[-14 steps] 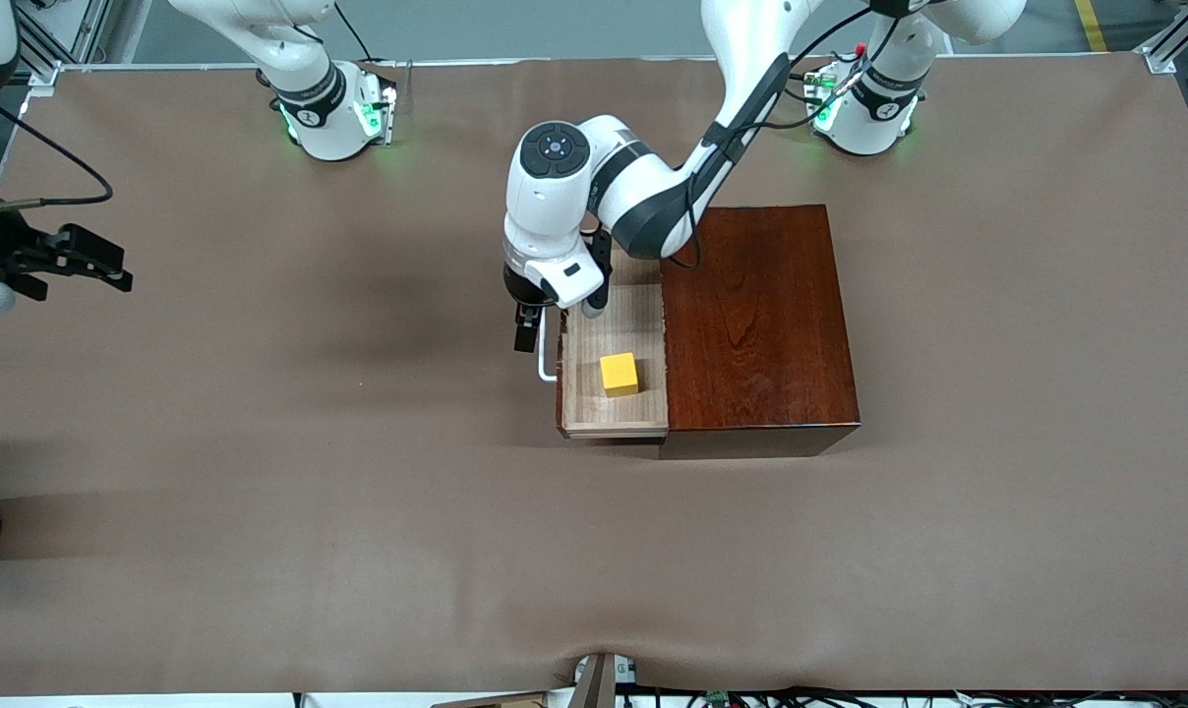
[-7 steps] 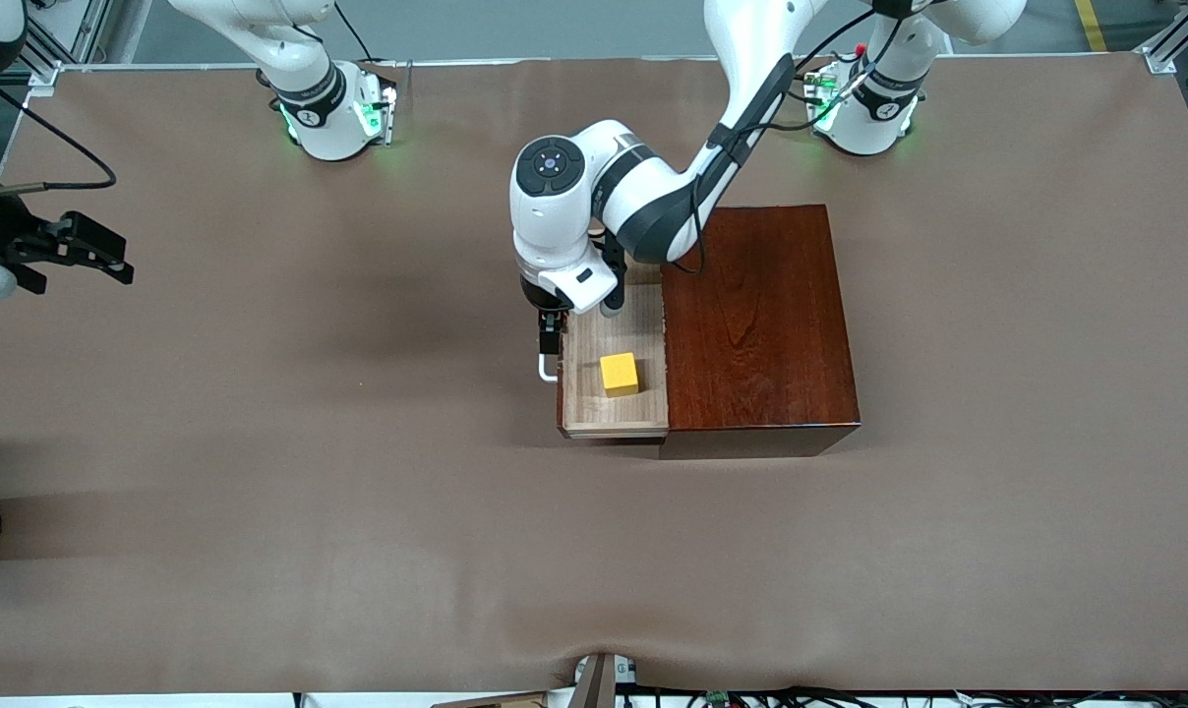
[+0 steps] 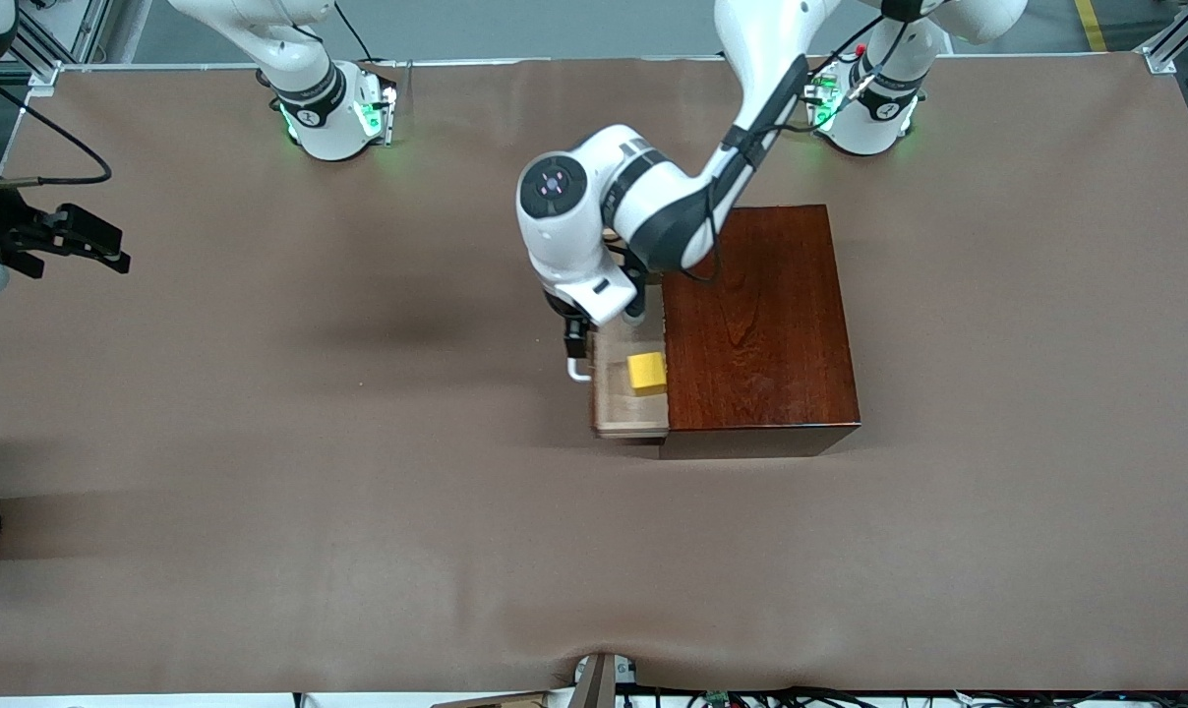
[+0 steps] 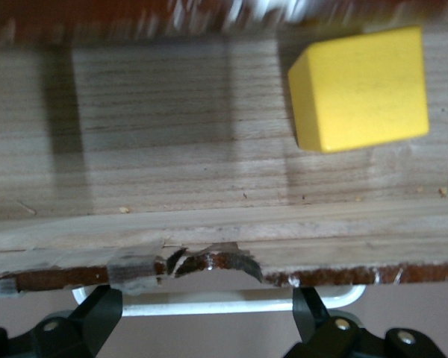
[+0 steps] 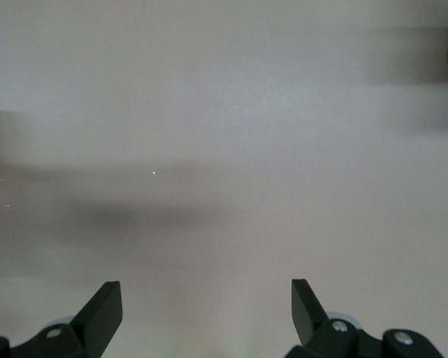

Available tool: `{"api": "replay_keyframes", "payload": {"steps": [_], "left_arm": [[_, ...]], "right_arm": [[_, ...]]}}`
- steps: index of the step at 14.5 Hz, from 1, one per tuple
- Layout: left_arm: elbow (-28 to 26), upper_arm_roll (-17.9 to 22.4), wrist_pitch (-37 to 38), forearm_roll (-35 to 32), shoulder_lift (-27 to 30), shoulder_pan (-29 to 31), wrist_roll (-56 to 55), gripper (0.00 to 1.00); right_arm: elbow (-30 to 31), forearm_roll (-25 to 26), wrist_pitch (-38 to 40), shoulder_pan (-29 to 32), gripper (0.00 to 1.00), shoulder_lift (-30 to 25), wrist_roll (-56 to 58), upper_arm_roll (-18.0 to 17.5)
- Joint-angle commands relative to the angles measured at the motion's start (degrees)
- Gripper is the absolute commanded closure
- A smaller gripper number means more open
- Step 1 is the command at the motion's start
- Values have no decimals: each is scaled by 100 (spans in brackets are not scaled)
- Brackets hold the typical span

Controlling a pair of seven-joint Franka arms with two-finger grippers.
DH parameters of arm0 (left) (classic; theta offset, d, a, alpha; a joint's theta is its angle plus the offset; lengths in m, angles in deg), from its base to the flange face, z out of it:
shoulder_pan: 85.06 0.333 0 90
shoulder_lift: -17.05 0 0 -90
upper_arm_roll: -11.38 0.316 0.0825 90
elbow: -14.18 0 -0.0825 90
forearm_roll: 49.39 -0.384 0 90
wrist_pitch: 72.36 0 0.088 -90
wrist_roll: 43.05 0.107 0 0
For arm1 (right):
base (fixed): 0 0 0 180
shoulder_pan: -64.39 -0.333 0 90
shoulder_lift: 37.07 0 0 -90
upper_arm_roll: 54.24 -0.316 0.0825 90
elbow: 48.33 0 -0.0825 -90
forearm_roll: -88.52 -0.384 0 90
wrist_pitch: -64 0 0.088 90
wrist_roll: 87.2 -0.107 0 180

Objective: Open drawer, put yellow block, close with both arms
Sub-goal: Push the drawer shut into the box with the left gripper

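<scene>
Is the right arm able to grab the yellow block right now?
Probably not. The yellow block sits in the half-shut drawer, with the left gripper at its handle. The right gripper waits, jaws open, over bare table at the right arm's end.

Drawer [image 3: 625,413] pushed partway into box [image 3: 759,324] since a second ago; less tray sticks out. Block [image 3: 646,373] rode along, now just beside box edge. Left gripper [image 3: 578,346] at handle [image 3: 576,372] shifted with it toward box. Right gripper [image 3: 83,241] rose slightly.
</scene>
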Motion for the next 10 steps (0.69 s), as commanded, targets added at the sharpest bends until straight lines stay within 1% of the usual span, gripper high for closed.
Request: {"api": "replay_keyframes", "payload": {"steps": [1,4,6,10], "left_arm": [[-133,46,575,-391,135,291,220,0],[-133,55,778,-601,161,362,212,0],[-133,64,989,-637,170,415,212,0],[-124,169,1156,-681,170,406,185,0]], "right_arm": [[-49,95,119,55,0,-110,-191,-60],[-41,95,74,11,0,-57,-226,-86],[-58,95,179,28,0,-109,-191,-86],[-225,95,364,46,0,-101,-182,-60]]}}
